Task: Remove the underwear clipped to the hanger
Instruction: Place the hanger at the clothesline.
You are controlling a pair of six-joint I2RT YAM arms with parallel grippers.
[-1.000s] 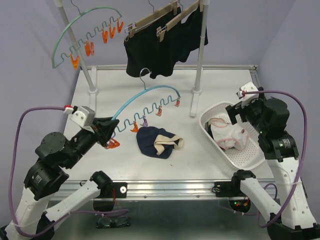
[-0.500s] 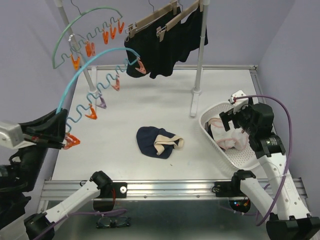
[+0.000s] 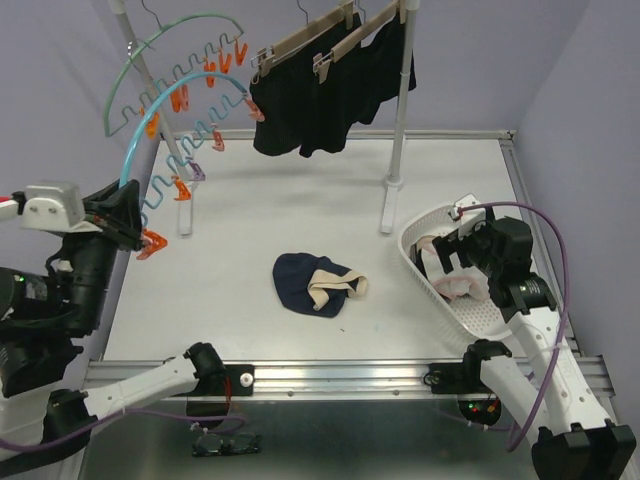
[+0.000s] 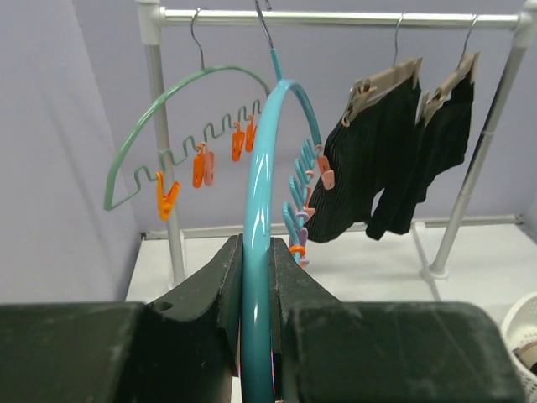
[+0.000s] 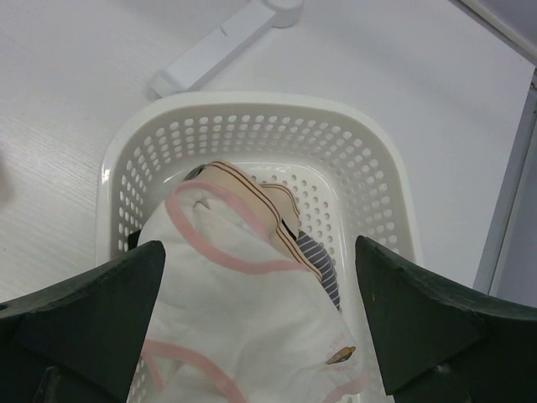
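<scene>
Top view: our left gripper (image 3: 128, 208) clamps the blue hanger (image 3: 190, 85), clips bare. Navy underwear (image 3: 318, 284) lies on the table (image 3: 300, 200); black underwear (image 3: 320, 95) hangs clipped on wooden hangers (image 3: 300, 38).
Left wrist: jaws tight on that hanger.
Right wrist: right gripper (image 5: 260, 252) gapes wide, empty, over basket (image 5: 252, 105) w/ pale underwear (image 5: 235, 285) inside.
We reckon approx. half done.

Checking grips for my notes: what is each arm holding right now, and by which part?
Left gripper: fingers shut on the blue hanger, at its curved arm's lower end. Right gripper: open above the basket, holding nothing.
</scene>
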